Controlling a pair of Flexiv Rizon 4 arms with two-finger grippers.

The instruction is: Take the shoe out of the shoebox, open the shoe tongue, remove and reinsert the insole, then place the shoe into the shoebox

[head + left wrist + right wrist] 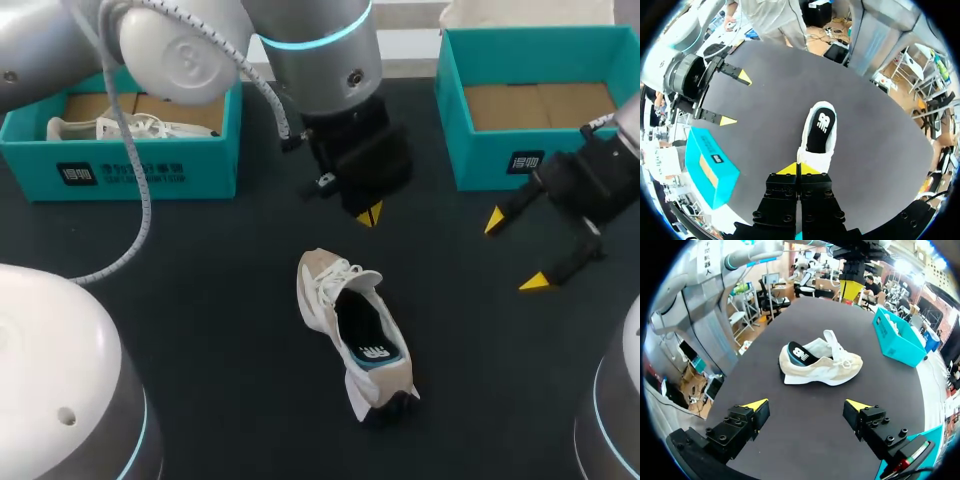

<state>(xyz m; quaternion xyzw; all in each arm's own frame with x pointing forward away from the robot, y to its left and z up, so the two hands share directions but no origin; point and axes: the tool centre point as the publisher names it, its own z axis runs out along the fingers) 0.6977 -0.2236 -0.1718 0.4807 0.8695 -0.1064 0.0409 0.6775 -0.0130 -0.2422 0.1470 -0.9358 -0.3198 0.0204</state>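
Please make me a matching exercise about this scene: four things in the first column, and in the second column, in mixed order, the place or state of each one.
Things:
1. shoe
2. left claw
3. right claw
4. left shoebox

Place or state:
a. open, nothing between the fingers
b. holds another shoe
c. lies on the table, outside any box
d. shut, yellow tips together, holding nothing

Pairs: 1-c, 2-d, 3-a, 4-b

Left wrist view — toe of the shoe (pixel 818 137) out of sight behind left gripper (pixel 799 169)
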